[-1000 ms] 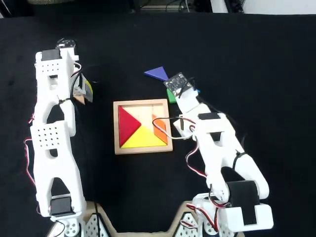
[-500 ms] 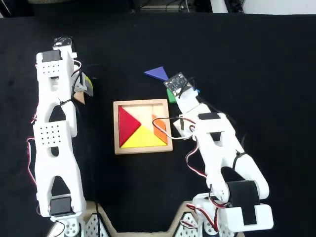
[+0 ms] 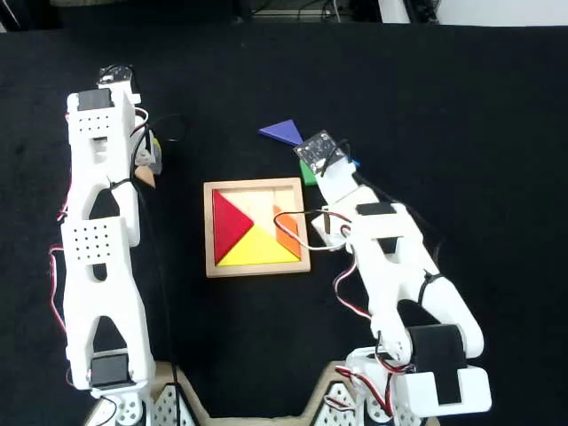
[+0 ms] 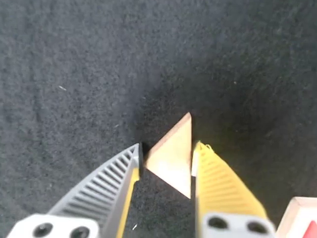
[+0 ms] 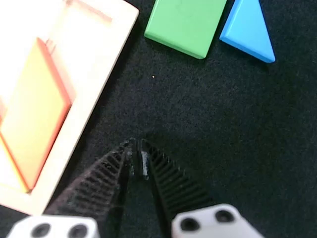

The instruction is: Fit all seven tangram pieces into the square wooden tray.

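Left claw (image 4: 167, 147) looks clenched on the bare-wood triangle (image 4: 173, 159): ribbed finger on one corner, yellow finger flat along the long straight edge, so the piece can't twist out. Piece sits over black cloth, a tray corner just showing beside the yellow finger. Can't tell if it's lifted or resting on the cloth. Right wrist view: right claw (image 5: 137, 151) is pinched closed on nothing, over cloth just outside the wooden tray (image 5: 99, 69) rim; my read is it's parked clear of the tray. An orange piece (image 5: 37, 109) lies inside that rim, with a green parallelogram (image 5: 185, 22) and blue triangle (image 5: 245, 29) side by side on the cloth beyond. High view: tray rim (image 3: 257, 185) sits between the arms and holds a red triangle (image 3: 229, 222), yellow triangle (image 3: 253, 250) and the orange piece against the right wall; pale floor is bare at the top. Purple triangle (image 3: 282, 132) lies outside, near green. Wood triangle (image 3: 145, 177) is left of the tray, apart from it. Three of seven seated, I judge.
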